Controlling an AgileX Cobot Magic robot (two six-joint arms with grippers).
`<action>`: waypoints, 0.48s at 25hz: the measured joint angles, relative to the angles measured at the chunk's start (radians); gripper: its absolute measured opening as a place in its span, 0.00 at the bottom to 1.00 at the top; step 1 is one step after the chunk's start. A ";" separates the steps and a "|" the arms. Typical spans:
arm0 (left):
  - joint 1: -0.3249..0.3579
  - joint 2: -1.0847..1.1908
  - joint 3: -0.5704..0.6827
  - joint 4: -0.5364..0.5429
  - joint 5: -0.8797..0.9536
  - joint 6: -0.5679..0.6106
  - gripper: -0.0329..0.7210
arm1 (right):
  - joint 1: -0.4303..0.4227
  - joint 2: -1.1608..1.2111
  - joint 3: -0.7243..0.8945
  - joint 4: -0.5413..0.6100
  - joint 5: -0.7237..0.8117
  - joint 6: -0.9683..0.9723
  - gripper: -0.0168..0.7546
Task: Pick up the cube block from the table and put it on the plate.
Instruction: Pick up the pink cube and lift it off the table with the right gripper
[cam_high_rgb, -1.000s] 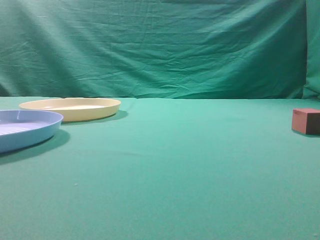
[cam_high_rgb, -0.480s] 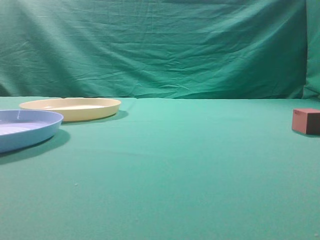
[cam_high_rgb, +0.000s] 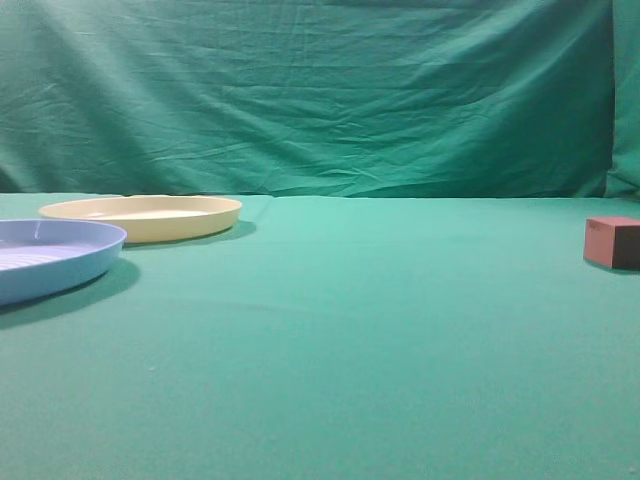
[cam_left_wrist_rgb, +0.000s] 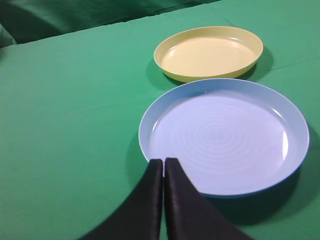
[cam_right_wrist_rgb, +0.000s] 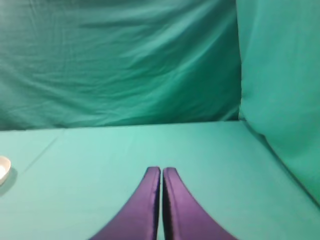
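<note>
Lab/studio setup: green backdrop (cam_high_rgb: 320, 90), matching cloth-draped table (cam_high_rgb: 350, 350).

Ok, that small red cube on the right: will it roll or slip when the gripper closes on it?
The cube block sits flat on the table with square faces, so rolling looks unlikely. Its plain, solid look suggests it is rigid. Being small, it may skid on the cloth if nudged off-centre.

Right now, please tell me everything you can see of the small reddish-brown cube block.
The cube block is small, plain and dull reddish-brown, with flat faces and sharp edges; its material cannot be told. It sits upright on the green table at the far right of the exterior view, partly cut by the frame edge. Nothing else touches it. It lies far from the cream plate; neither wrist view shows it.
</note>
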 joint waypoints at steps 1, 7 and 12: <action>0.000 0.000 0.000 0.000 0.000 0.000 0.04 | 0.002 0.060 -0.036 0.001 0.032 0.000 0.02; 0.000 0.000 0.000 0.000 0.000 0.000 0.04 | 0.002 0.345 -0.179 0.045 0.097 0.000 0.02; 0.000 0.000 0.000 0.000 0.000 0.000 0.04 | 0.002 0.475 -0.266 0.080 0.162 -0.087 0.02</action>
